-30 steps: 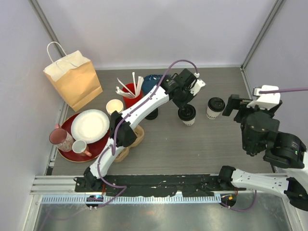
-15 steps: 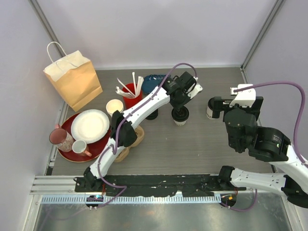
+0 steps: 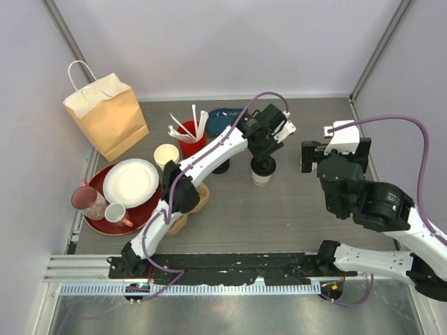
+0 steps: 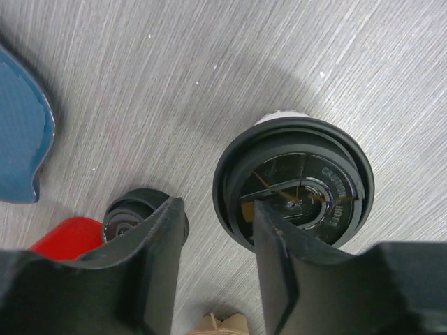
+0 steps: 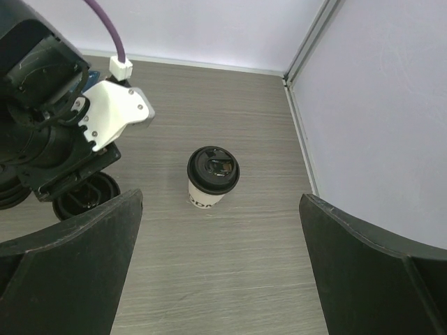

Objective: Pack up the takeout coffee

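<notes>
The left tool (image 3: pixel 264 148) hangs over one coffee cup (image 3: pixel 260 170) near the middle of the worktop (image 3: pixel 279 223), a little toward the far edge. From its wrist camera the fingers (image 4: pixel 157 258) stand parted with mostly bare worktop between them. The black lid (image 4: pixel 293 181) shows partly in the gap, the rest behind and beyond one finger (whether it touches, I cannot tell). That cup has slid a short way toward the left edge since a second ago. The right arm has swung in from the right edge, and from above it now covers the second coffee cup (image 5: pixel 213 174), which was in plain sight a second ago. This cup stands upright near the far right corner, ahead of the right tool (image 5: pixel 220 197), whose fingers are spread wide and grip nothing.
</notes>
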Action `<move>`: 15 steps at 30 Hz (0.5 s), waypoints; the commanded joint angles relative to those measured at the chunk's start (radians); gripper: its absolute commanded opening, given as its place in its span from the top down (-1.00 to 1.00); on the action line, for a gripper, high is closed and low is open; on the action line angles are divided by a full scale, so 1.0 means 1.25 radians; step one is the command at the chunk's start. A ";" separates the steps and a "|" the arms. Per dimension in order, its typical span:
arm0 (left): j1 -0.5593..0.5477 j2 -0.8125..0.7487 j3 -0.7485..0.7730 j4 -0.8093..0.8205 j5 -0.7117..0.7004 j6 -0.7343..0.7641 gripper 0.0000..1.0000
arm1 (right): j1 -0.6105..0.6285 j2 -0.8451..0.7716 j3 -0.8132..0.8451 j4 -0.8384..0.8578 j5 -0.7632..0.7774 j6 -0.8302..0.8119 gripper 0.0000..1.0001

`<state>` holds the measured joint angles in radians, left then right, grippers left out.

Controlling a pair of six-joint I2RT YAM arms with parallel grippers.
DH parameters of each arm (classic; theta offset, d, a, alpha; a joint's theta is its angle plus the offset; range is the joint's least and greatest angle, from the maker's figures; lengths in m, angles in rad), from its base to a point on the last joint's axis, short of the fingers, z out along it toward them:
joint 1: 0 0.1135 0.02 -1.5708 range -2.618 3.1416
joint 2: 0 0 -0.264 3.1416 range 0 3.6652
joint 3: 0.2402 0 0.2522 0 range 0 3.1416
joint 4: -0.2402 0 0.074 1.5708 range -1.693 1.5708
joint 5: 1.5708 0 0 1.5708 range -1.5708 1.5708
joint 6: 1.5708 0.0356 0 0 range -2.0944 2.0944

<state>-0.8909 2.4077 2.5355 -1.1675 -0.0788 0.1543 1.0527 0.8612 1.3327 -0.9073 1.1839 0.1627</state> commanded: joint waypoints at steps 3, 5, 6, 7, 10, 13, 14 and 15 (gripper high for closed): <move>-0.004 -0.117 0.008 0.079 -0.012 0.041 -0.11 | -0.022 0.019 -0.010 0.029 -0.043 0.002 -0.99; -0.004 -0.142 0.004 0.087 -0.012 0.046 -0.16 | -0.028 0.020 -0.010 0.032 -0.062 0.006 -0.99; -0.004 -0.158 0.003 0.091 -0.012 0.048 -0.19 | -0.033 0.020 -0.011 0.037 -0.070 0.007 -0.99; -0.003 -0.186 0.001 0.090 -0.012 0.050 -0.22 | -0.036 0.023 -0.011 0.042 -0.076 0.009 -0.99; 0.003 -0.253 -0.008 0.064 -0.016 0.054 -0.32 | -0.046 0.034 -0.014 0.062 -0.109 0.007 -0.99; 0.030 -0.329 -0.037 0.016 -0.013 0.053 -0.41 | -0.059 0.069 -0.010 0.075 -0.152 0.006 -0.99; 0.043 -0.349 -0.062 -0.009 -0.012 0.052 -0.43 | -0.064 0.084 -0.008 0.090 -0.181 0.005 -0.99; 0.058 -0.372 -0.076 -0.023 -0.003 0.046 -0.45 | -0.069 0.091 -0.008 0.100 -0.198 0.000 -0.99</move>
<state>-0.8749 2.0941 2.4863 -1.1225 -0.0853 0.2073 0.9855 0.9333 1.3125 -0.8642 1.0298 0.1608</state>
